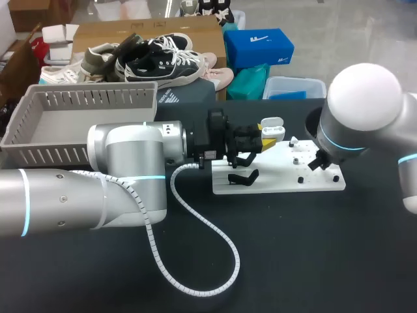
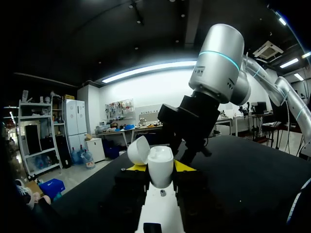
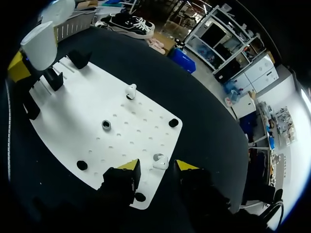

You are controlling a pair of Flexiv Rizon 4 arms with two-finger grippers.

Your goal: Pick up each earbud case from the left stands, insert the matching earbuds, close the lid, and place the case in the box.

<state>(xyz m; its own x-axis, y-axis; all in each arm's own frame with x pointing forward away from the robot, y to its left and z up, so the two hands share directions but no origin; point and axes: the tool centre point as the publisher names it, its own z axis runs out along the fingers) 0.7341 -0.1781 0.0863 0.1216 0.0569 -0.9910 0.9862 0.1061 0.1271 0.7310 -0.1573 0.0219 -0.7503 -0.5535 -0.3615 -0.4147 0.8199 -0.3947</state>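
Note:
A white earbud case (image 2: 160,167) with its lid (image 2: 138,150) swung open sits between my left gripper's (image 2: 158,167) yellow-tipped fingers, which are shut on it. In the head view this case (image 1: 272,128) hangs over the middle of the white board's back edge. My right gripper (image 3: 158,166) is low over the board's (image 3: 87,116) far corner. It is open, and a white earbud (image 3: 159,161) stands between its fingers with gaps on both sides. A second earbud (image 3: 130,91) stands upright mid-board. The right arm's big joint hides most of its gripper in the head view.
A grey slatted box (image 1: 39,98) stands at the back left of the table. Black empty stands (image 1: 242,177) rise from the board's left part, and small black pegs (image 3: 173,123) dot it. My left arm's white coiled cable (image 1: 195,261) loops over the table's front.

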